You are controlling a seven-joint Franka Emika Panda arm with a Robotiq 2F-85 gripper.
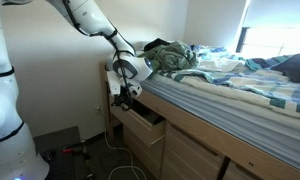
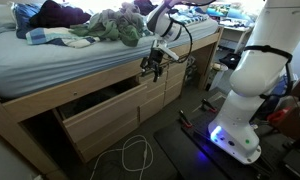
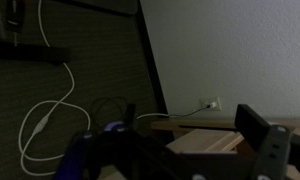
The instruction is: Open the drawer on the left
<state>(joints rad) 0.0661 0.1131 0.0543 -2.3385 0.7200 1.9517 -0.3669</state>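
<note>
Looking from the wrist view, the gripper has its two dark fingers spread apart. A pale wooden edge of the drawer lies between them at the lower right of the frame, nearer the right-hand finger and with a gap on the other side. Whether either pad touches the wood cannot be told in the dim picture. This view shows the wall outlet low on the plain wall behind, and a white cable looping over the dark floor at the left. In an exterior view the gripper hangs at the end corner of the bed frame, just above the top corner of the drawer, which stands pulled partly out in the lower middle. In an exterior view from the opposite end, the gripper sits at the upper right end of the drawer, whose flat front juts out of the frame with a dark gap behind its top edge. Here the robot's white base shows, at the right, well apart from the drawer front. The cable coils on the floor between them, near the front. Rumpled bedding lies on the mattress above, at the far top of the frame.
</note>
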